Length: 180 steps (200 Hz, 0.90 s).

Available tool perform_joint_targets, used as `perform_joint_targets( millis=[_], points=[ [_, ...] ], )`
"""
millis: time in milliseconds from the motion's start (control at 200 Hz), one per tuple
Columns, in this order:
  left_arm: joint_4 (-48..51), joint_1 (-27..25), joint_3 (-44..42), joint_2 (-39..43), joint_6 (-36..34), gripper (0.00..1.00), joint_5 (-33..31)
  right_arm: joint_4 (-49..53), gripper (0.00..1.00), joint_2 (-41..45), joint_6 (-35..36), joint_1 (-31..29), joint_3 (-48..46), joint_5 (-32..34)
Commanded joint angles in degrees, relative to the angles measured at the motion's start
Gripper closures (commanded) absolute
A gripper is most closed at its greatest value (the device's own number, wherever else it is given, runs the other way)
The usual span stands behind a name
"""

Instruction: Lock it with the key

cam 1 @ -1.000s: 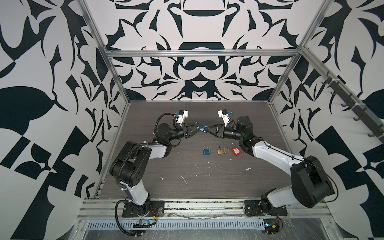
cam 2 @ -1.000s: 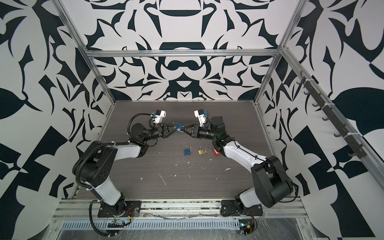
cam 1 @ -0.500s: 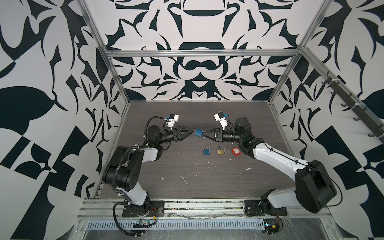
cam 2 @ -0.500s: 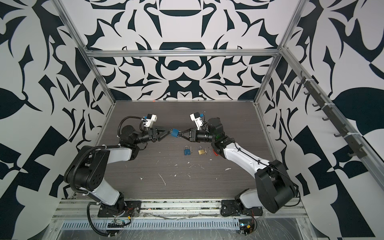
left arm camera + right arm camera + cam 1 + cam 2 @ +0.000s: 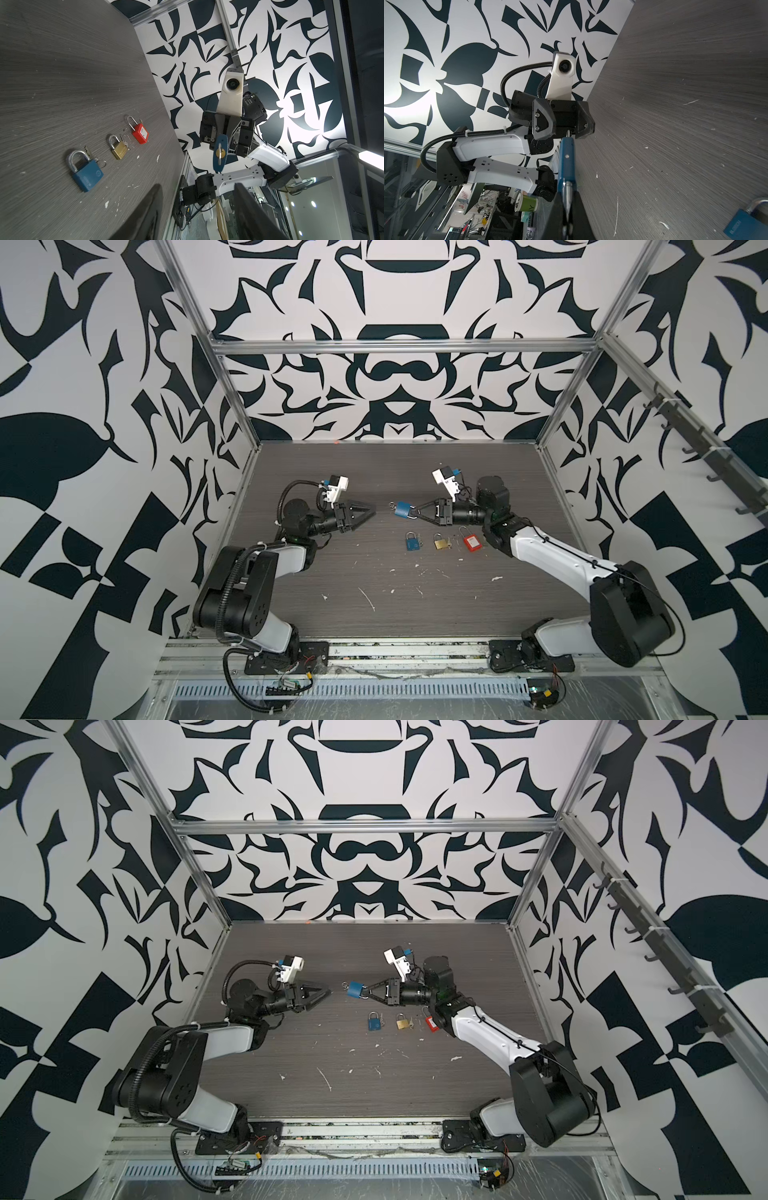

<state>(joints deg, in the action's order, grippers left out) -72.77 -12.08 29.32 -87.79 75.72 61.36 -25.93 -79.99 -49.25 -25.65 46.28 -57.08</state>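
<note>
Above mid-desk (image 5: 374, 472): right hand (image 5: 414, 512) clamped on the shackle of the blue padlock (image 5: 401, 509), held off the surface, key (image 5: 391, 503) in the keyhole, pointing left. Left hand (image 5: 373, 510) parted, empty, just left of the key, not touching. Second blue padlock (image 5: 412, 541), brass padlock (image 5: 441, 542) and red padlock (image 5: 473, 542) lie nearer.

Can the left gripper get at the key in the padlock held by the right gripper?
Probably yes: the left gripper is open and faces the key in the held padlock, with only air between.
</note>
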Motion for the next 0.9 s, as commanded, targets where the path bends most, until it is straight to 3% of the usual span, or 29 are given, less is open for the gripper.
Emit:
perform_joint_targets(
  millis=[0, 150, 370, 895],
  points=[
    [-2.9, -1.0, 1.0, 0.6, 0.5, 0.49, 0.9, -4.8, 1.00, 0.4, -0.8, -0.8, 1.1, -3.0],
    [-2.9, -3.7, 3.1, -1.5, 0.2, 0.63, 0.3, -4.1, 1.00, -0.9, -0.8, -2.2, 1.4, -3.5],
    [-2.9, -6.3, 5.2, -3.4, 0.1, 0.76, 0.3, -4.1, 1.00, -1.5, -0.9, -2.8, 1.5, -2.7],
    [-3.2, -6.1, 3.5, -3.2, 0.4, 0.85, -0.3, -3.1, 1.00, -1.0, -0.8, -1.9, 1.3, -1.2]
  ],
)
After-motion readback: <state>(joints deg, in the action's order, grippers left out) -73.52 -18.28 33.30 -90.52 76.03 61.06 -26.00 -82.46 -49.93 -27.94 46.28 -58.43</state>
